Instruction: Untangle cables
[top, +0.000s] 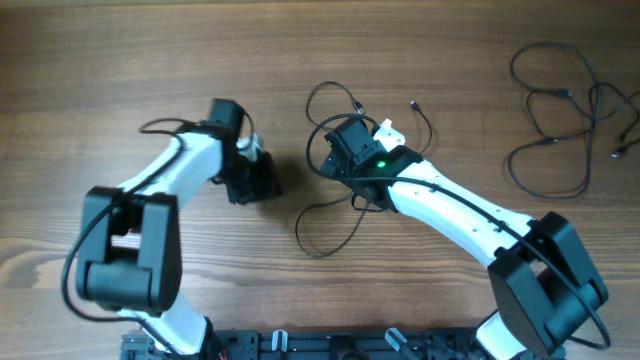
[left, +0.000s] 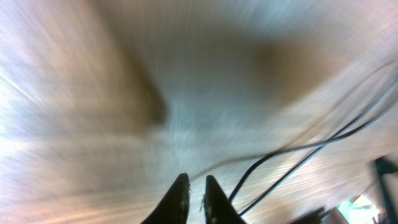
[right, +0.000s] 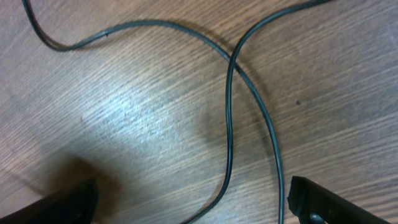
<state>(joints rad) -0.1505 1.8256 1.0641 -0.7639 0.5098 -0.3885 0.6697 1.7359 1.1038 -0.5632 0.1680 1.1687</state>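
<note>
Two grippers are hanging low over the middle of the worktop (top: 120, 60), the left one just left of centre and the right one just right of centre. The cables (top: 299, 230) are lying in two groups. One tangle is spreading over the centre of the worktop, looping out on the far and near sides of the right gripper (right: 193, 202). The other bunch (top: 556, 95) is lying well apart by the far right corner, with no arm near it. The right gripper is standing wide open, its fingers (right: 323, 202) showing only at the two lower corners of the right wrist view. Between them two strands (right: 231, 62) of the tangle are crossing flat on the wood and running on toward the gap, neither one pinched. The left gripper (left: 196, 185) is holding its fingers almost together, with only a narrow slit between the tips and nothing visible in it. Its wrist view is smeared with blur. Two thin cable lines are sweeping from beside the fingers out to that view's right edge, passing next to the tips rather than between them.
</note>
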